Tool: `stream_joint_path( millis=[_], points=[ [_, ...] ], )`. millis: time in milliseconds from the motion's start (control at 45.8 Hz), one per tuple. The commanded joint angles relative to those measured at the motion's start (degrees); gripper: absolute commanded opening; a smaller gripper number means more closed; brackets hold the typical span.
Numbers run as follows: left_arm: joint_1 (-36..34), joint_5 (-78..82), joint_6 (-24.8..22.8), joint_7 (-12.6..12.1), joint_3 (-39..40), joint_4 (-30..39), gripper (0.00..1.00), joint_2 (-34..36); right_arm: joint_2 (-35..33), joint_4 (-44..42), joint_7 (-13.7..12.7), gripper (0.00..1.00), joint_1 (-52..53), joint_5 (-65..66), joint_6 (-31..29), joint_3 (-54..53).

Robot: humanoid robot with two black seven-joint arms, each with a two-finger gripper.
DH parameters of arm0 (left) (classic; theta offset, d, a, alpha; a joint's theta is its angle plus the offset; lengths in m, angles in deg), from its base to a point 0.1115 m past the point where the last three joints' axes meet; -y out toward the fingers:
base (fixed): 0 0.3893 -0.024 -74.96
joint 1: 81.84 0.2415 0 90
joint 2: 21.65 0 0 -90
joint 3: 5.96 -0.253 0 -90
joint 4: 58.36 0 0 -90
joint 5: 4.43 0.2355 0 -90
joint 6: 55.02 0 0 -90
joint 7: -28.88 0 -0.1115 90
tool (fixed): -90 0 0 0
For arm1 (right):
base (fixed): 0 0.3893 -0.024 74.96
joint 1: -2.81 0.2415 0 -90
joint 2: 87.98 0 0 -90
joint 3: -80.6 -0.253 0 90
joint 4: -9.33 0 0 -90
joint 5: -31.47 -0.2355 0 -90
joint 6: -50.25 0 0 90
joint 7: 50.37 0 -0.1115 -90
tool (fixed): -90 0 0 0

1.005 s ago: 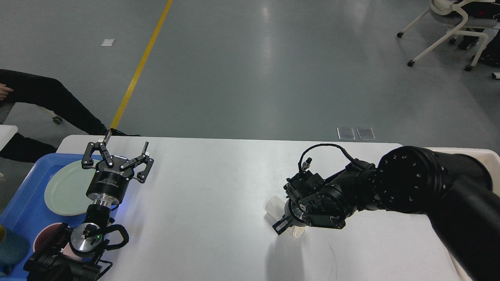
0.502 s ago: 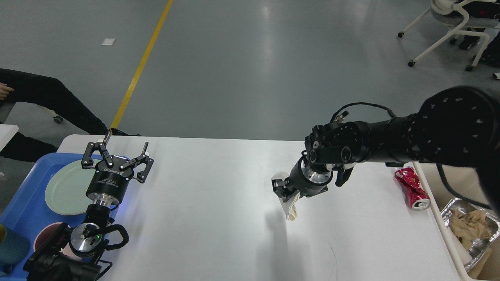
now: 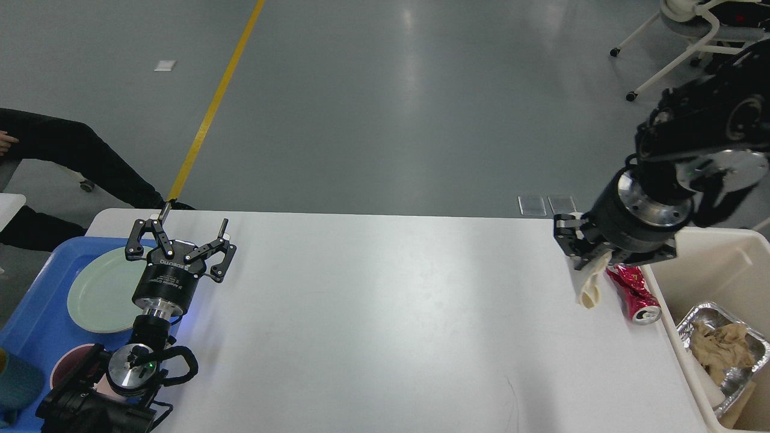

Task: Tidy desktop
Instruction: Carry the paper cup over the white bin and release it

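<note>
1. The right gripper pinches a crumpled paper cup above the desktop — likely bound for the beige bin beside it.
2. The left gripper hovers spread and empty near the blue tray.
3. A crushed red can lies at the desktop's right edge.

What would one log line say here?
right pincer: shut on crushed paper cup | left pincer: open | cup beside red can

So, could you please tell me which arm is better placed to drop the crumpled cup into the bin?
The right: its tool already grips the crumpled cup beside the beige bin; the left tool sits open far away.
</note>
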Motion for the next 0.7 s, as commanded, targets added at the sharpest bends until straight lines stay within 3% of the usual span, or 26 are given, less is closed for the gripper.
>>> stream_joint_path(
  millis=[0, 197, 349, 524, 677],
  points=[
    [0.0, 0.0, 0.0, 0.0, 0.0, 0.0, 0.97, 0.0, -3.9, 2.6, -1.9, 0.0, 3.5, 0.1, -0.2, 2.2],
    [0.0, 0.0, 0.0, 0.0, 0.0, 0.0, 0.97, 0.0, -5.3, 1.8, -1.8, 0.0, 3.5, -0.1, 0.3, 6.0],
    [0.0, 0.0, 0.0, 0.0, 0.0, 0.1, 0.97, 0.0, -10.7, -2.9, -1.6, 0.0, 0.0, 0.2, 0.7, 9.9],
    [0.0, 0.0, 0.0, 0.0, 0.0, 0.0, 0.97, 0.0, -22.3, -14.8, -1.6, 0.0, -10.4, 6.8, 0.5, 11.0],
    [0.0, 0.0, 0.0, 0.0, 0.0, 0.0, 0.97, 0.0, -29.5, -30.5, -1.4, 0.0, -23.7, 9.0, 0.4, 8.5]
  ],
)
